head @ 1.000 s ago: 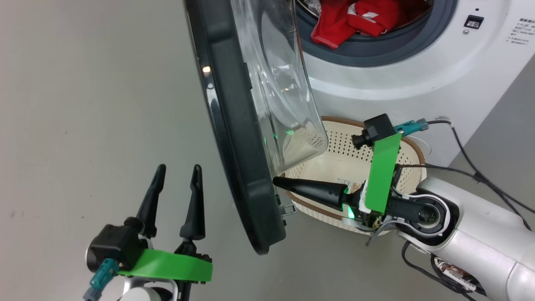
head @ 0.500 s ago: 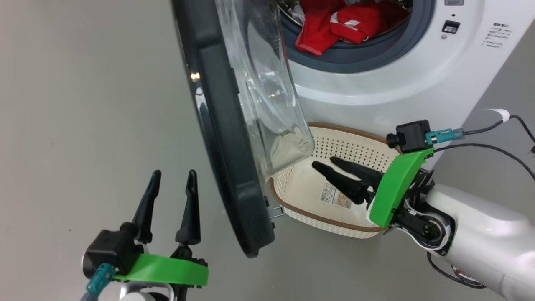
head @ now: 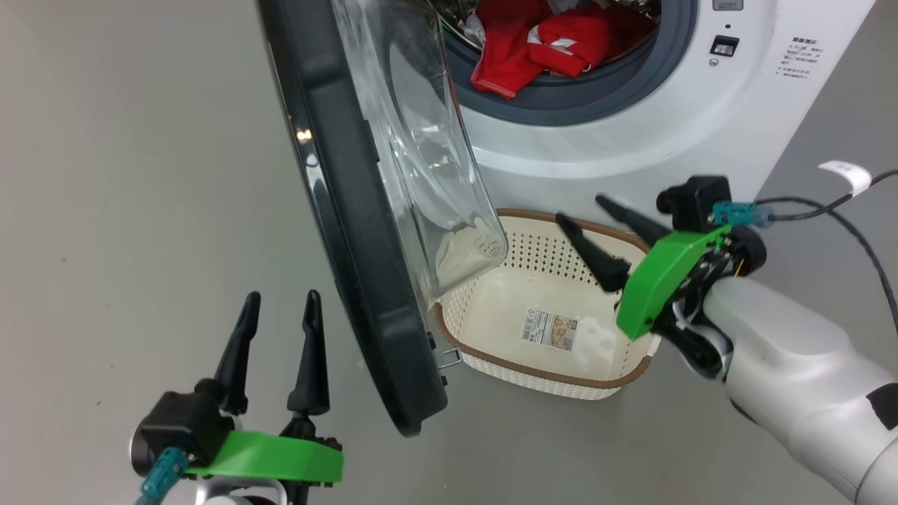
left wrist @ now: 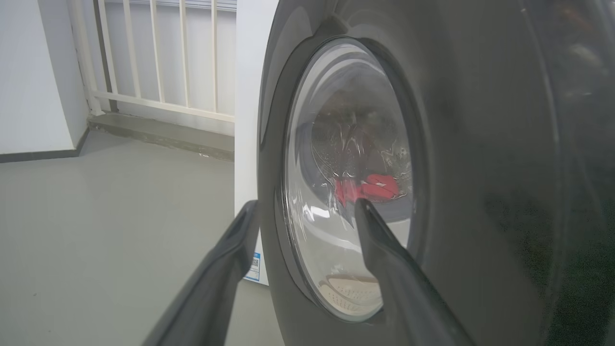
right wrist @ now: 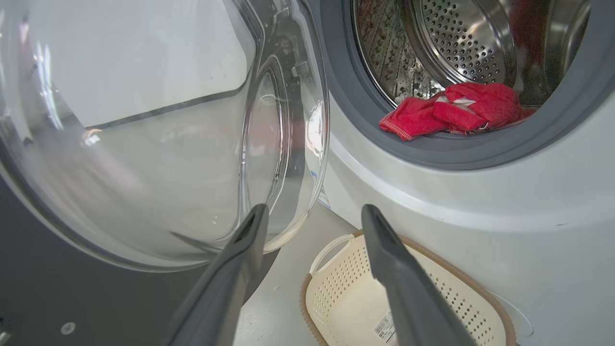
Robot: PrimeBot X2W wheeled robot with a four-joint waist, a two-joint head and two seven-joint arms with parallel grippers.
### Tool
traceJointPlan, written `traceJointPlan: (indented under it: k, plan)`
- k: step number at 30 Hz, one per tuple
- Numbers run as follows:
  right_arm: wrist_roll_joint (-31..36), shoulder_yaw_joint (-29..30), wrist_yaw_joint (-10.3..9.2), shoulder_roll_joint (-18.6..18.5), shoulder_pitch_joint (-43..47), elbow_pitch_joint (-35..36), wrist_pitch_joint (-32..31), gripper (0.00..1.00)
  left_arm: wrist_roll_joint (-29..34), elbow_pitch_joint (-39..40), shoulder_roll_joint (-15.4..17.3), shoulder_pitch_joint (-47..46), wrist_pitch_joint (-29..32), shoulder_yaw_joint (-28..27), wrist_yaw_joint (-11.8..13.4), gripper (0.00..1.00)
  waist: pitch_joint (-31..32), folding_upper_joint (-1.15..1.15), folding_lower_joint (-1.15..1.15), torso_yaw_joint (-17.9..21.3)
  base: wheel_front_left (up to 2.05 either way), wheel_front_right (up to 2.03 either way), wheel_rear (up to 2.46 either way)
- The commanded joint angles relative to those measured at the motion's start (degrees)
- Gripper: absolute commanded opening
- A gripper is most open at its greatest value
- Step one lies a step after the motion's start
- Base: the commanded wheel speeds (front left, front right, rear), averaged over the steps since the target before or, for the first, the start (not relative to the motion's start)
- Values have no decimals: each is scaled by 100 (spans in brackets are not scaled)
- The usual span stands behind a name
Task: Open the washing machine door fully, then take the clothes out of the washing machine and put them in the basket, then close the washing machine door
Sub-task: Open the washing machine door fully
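Note:
The washing machine is white, and its black-rimmed door stands swung out edge-on, the glass bowl facing right. Red clothes lie at the drum's front lip and appear again on the grey seal. The cream basket sits on the floor below the opening, with just a barcode sticker on its floor. My right gripper hangs open over the basket's far rim, fingers toward the machine, clear of the door. My left gripper is open, left of the door, facing its outer face.
Black cables with a white tag trail over the floor at the right of the machine. A metal latch hook juts from the door's lower edge near the basket. A white railing and wall stand beyond the machine.
My right gripper has opened, left the door's lower inner edge and moved down and rightward over the basket, turning toward the machine. The head camera has shifted; the left gripper has kept its pose.

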State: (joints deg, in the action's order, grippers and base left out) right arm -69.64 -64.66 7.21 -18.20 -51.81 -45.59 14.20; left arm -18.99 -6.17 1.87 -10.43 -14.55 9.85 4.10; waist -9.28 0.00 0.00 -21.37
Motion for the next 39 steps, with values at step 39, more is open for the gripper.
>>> traceJointPlan:
  k: [39]
  plan:
    - [5874, 5480, 28, 1531, 3972, 3373, 76, 100, 50, 412, 100, 172, -45, -199, 254, 100, 114, 0, 0, -35, 0, 0, 0]
